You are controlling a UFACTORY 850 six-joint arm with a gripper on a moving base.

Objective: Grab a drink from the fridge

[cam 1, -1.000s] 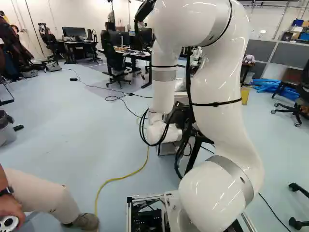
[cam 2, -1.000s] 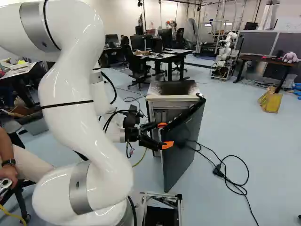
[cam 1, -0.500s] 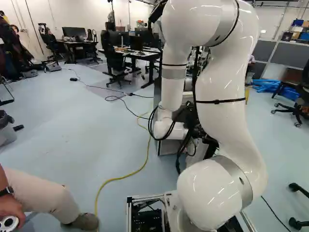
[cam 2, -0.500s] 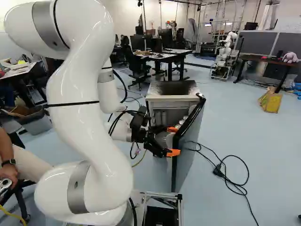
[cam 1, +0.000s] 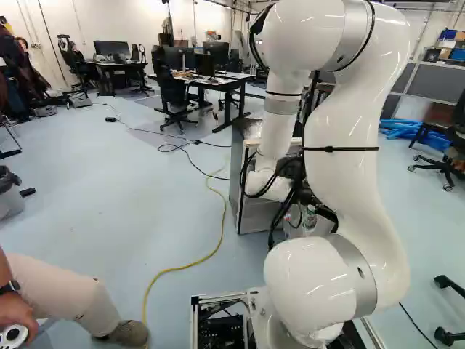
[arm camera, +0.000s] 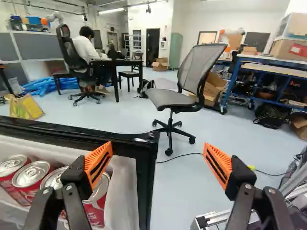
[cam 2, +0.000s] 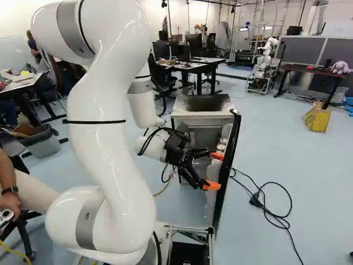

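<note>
Swinging the door (cam 2: 226,165) of the fridge (cam 2: 201,115) wide seems the step in hand; a smooth push on its inner frame, following the hinge's arc and sparing the drink cans (arm camera: 31,175), should do it without jolting them. The cans stand upright in a row inside the door, beside one of the orange pads (arm camera: 99,160). The jaws are spread wide, gripping nothing, the door's free edge between them; whether they touch it I cannot tell. The arm (cam 2: 105,160) rises tall, folds over at the top and drops to a low wrist, angled slightly downward at the door.
</note>
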